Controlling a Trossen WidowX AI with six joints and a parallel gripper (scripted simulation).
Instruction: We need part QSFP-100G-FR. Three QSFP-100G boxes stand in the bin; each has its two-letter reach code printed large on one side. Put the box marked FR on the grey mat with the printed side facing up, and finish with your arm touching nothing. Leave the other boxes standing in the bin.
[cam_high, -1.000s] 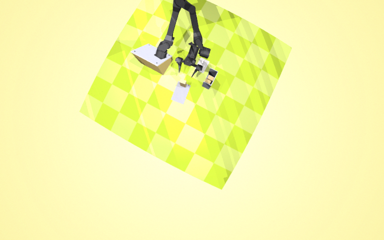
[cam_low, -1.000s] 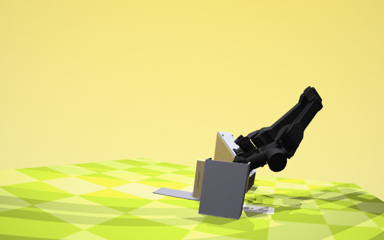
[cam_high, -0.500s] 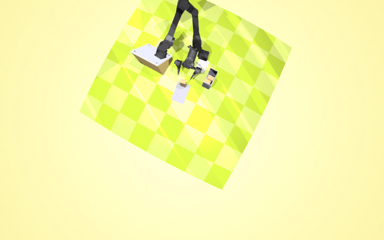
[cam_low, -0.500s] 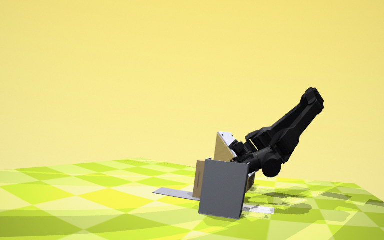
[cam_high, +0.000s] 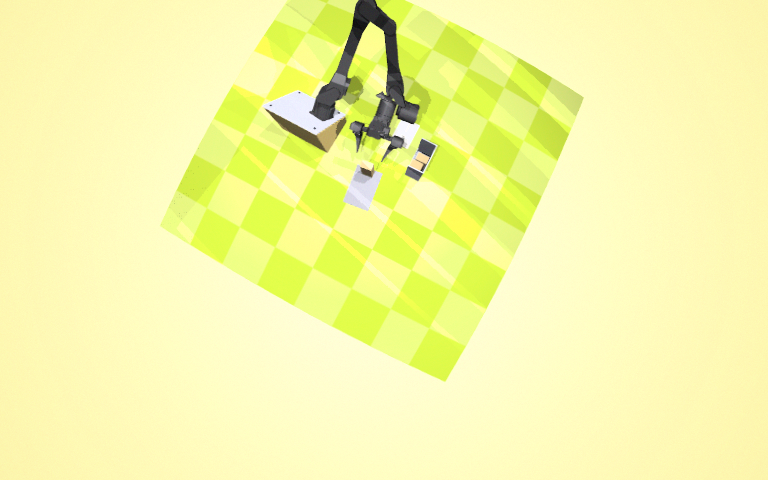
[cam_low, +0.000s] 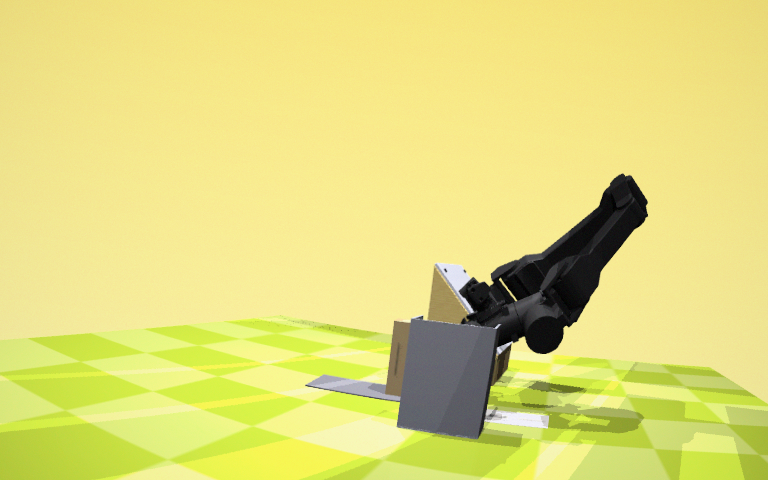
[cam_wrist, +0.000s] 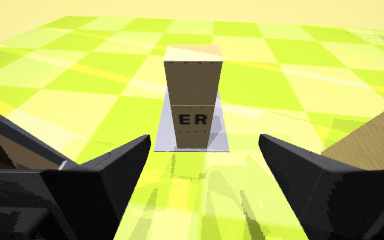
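On the mat (cam_high: 359, 195) (cam_low: 345, 384) (cam_wrist: 162, 135), the ER box (cam_high: 367, 168) (cam_low: 395, 362) (cam_wrist: 193, 90) stands upright before the wide-open, unloaded gripper (cam_high: 369, 157) (cam_wrist: 204, 139); seemingly wrong, it calls for regrasping and returning to the bin (cam_high: 428, 146) (cam_low: 444, 379), where FR presumably waits.

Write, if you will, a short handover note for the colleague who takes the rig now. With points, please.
Gripper (cam_high: 370, 156) (cam_low: 465, 320) (cam_wrist: 204, 139): jaws open, nothing held, facing the ER box (cam_high: 367, 167) (cam_low: 397, 356) (cam_wrist: 193, 82).
Job's things: ER box stands upright on the grey mat (cam_high: 360, 194) (cam_low: 334, 383) (cam_wrist: 165, 135); two boxes (cam_high: 417, 164) (cam_wrist: 25, 154) are in the bin (cam_high: 414, 174) (cam_low: 444, 379) (cam_wrist: 35, 143), codes unreadable.
Done: one box out, but not FR.
Left: probably return ER, find FR, lay it print-up on the mat, withdraw touching nothing.
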